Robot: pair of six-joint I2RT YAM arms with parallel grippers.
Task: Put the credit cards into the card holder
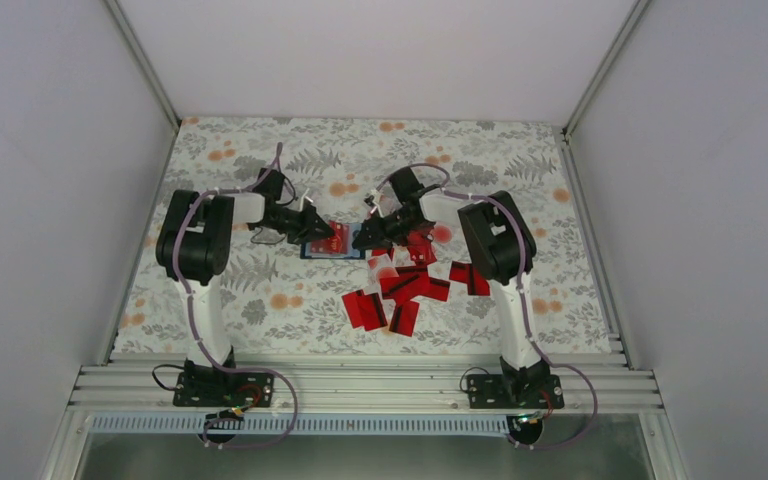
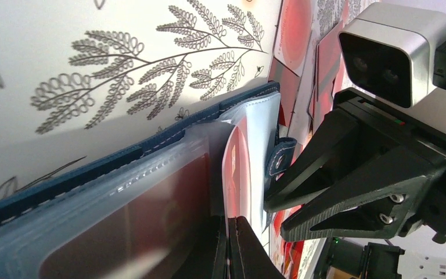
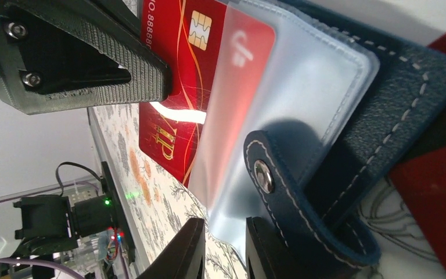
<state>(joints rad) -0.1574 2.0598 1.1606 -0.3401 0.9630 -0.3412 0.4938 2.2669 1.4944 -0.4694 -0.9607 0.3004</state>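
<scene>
The navy card holder (image 1: pixel 322 248) (image 3: pixel 395 116) lies open on the cloth between both grippers, its clear sleeves fanned out. A red credit card (image 3: pixel 174 70) with a chip and gold lettering sits partly inside one frosted sleeve (image 3: pixel 302 87). My left gripper (image 1: pixel 320 230) (image 2: pixel 230 224) is shut on that card's outer end (image 2: pixel 236 163). My right gripper (image 1: pixel 364 240) (image 3: pixel 223 232) stands slightly open at the holder's other side, a corner of the sleeve hanging between its fingers, untouched. The holder's snap strap (image 3: pixel 262 174) curls beside the right finger.
Several loose red cards (image 1: pixel 405 288) lie scattered on the floral cloth in front of the right arm, some overlapping. In the left wrist view the right gripper (image 2: pixel 276 220) and its camera (image 2: pixel 395 52) stand very close. White walls enclose the table.
</scene>
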